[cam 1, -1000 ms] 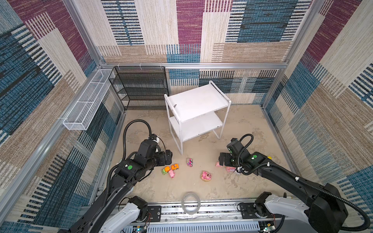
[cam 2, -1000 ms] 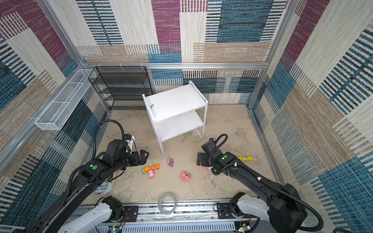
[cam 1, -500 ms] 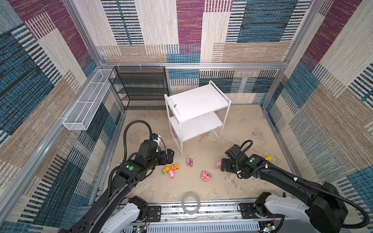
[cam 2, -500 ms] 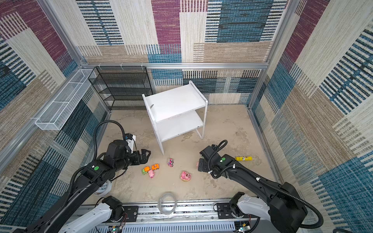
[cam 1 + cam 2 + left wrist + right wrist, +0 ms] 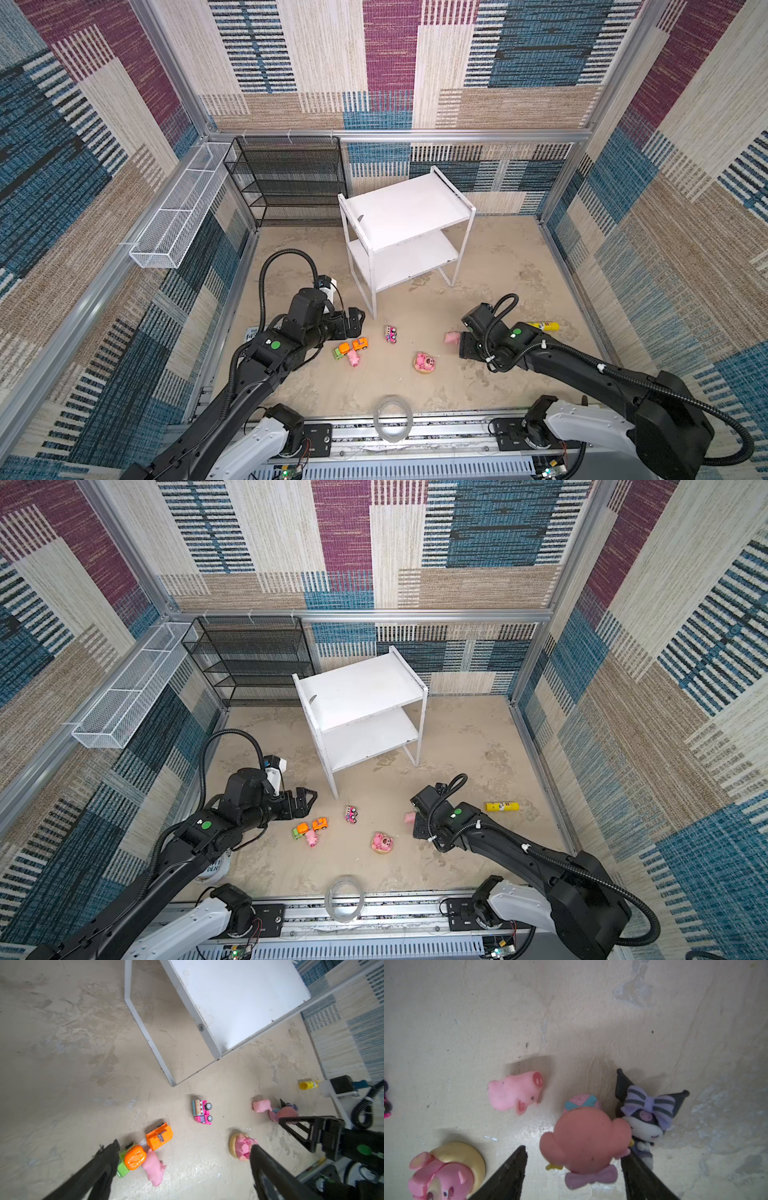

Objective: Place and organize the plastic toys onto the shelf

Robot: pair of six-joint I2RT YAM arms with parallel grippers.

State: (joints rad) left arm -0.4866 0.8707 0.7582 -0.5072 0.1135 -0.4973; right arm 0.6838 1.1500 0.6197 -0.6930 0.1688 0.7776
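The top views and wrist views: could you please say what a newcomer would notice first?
The white shelf stands bare at the back, while bright toys lie scattered on the sandy floor before it. The right gripper straddles a salmon-pink figure beside a black-white figure.

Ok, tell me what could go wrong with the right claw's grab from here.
1. The right claw straddles the pink round-headed figure, with one finger close against the black-white figure; squeezing could topple that neighbour or drag it along.
2. The pink head is rounded, so it may slip out of the grip when lifted.
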